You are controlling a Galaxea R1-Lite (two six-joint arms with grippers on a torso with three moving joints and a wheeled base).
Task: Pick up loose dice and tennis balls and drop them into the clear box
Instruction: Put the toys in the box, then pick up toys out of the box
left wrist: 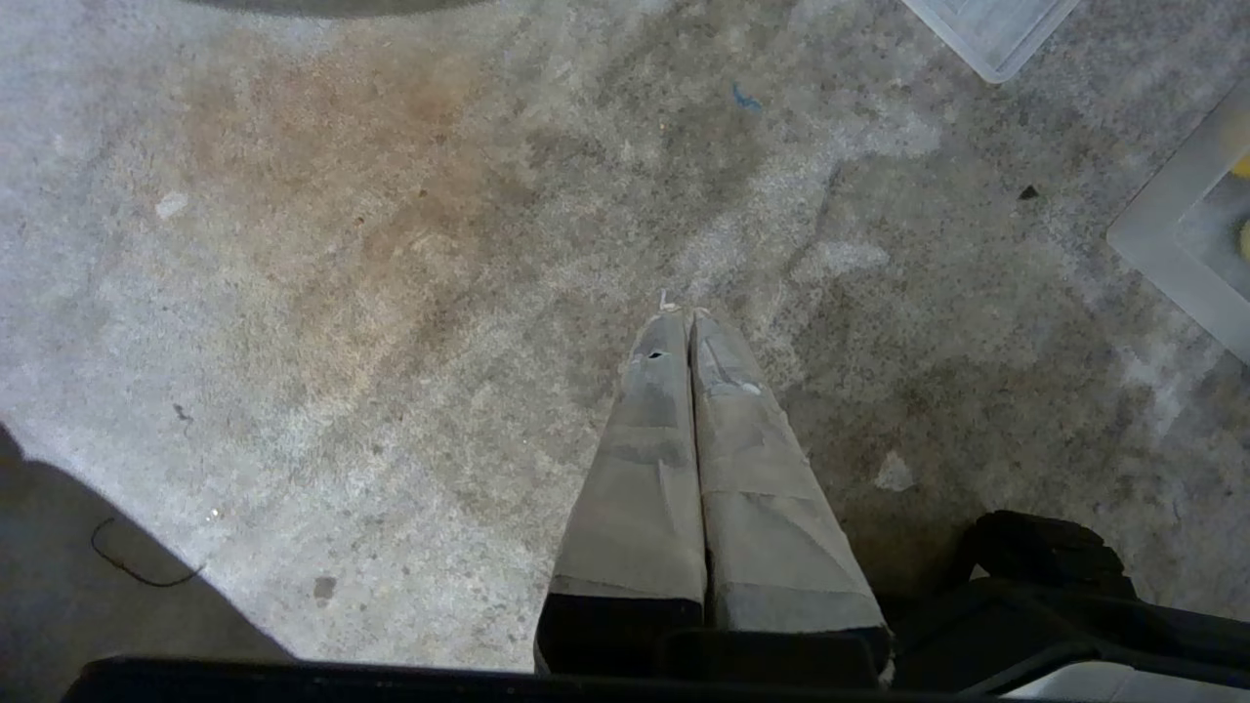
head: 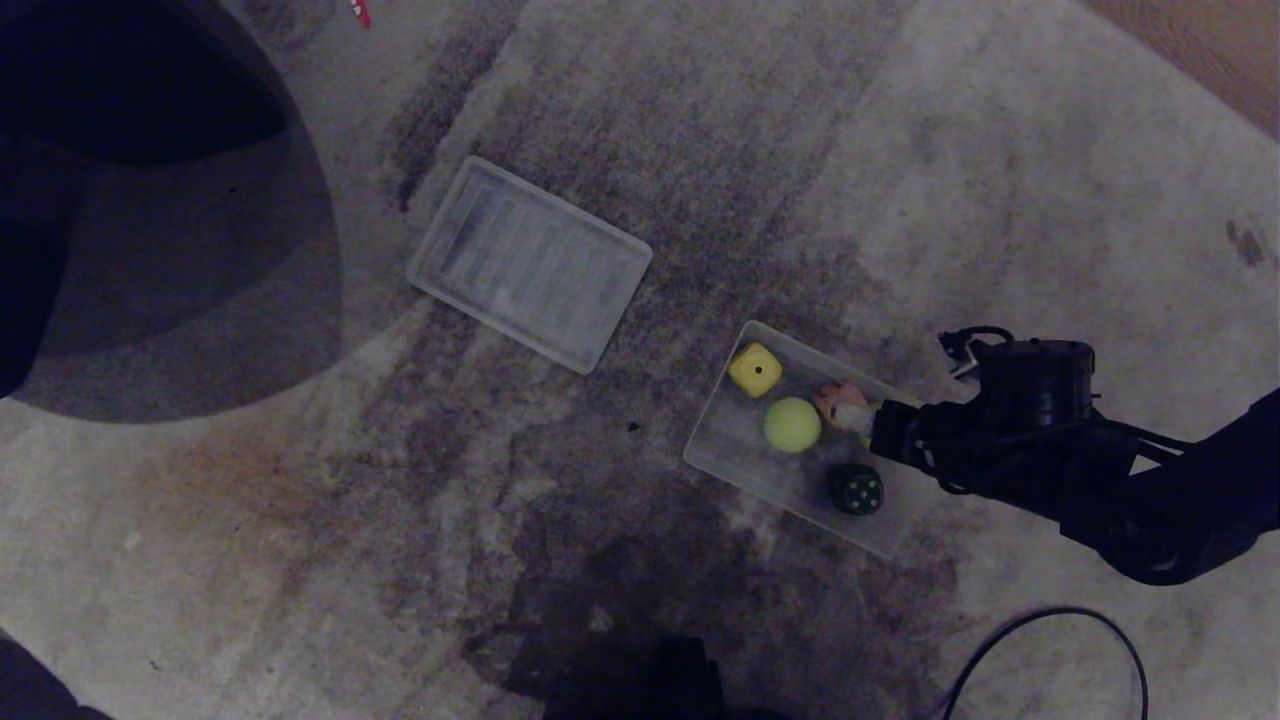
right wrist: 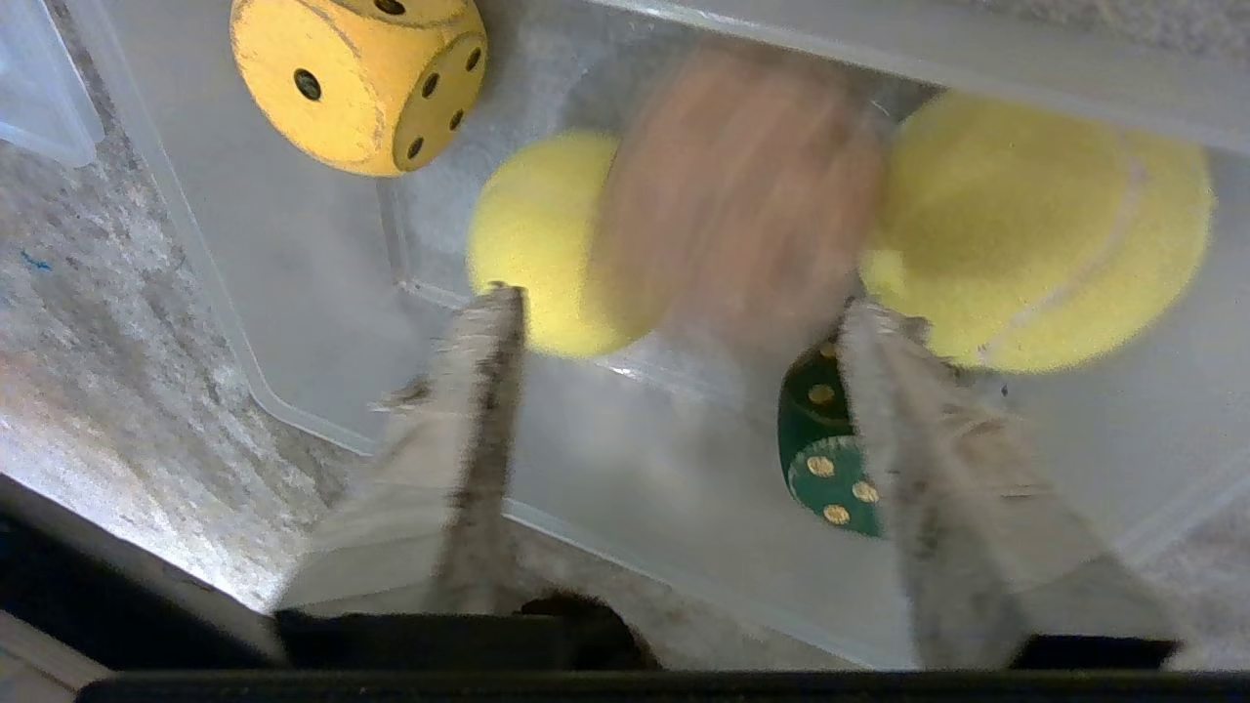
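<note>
Apparently a blurred reddish die (right wrist: 742,186) leaves spread jaws.

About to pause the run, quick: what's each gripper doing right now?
Left gripper: shut, empty, parked over the floor.
Right gripper: open over the clear box; a blurred reddish die sits just beyond its fingertips, not gripped.

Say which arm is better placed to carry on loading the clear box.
Right. The right tool hangs open over the clear box, a blurred reddish die beyond its tips. The left tool is shut over bare floor, apart from the box.
</note>
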